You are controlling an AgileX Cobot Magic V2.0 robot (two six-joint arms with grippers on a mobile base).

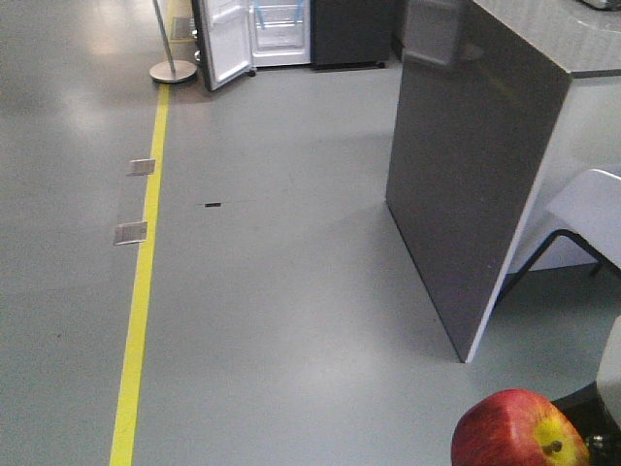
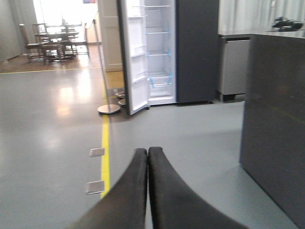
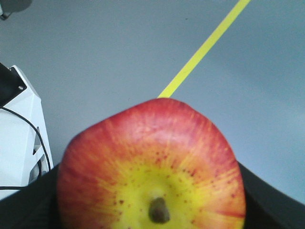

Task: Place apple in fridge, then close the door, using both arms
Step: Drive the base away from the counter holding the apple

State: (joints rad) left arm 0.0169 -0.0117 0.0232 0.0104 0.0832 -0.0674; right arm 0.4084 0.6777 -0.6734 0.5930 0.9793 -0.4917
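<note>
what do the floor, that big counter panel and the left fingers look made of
Floor: smooth grey coating, perhaps epoxy or vinyl; it mirrors light softly. Counter panel: dark grey laminate or metal, semi-gloss, faint reflections. Left fingers: matte black, likely rubber or plastic; no shine.

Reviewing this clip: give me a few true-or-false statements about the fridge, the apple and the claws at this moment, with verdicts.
1. The fridge has its door open. True.
2. The apple sits on a fridge shelf. False: the right claw holds it, across the floor from the fridge.
3. The left claw is shut with nothing in it. True.
4. The yellow floor line runs to the right of the grey counter panel in the front view. False: it runs to the panel's left.
</note>
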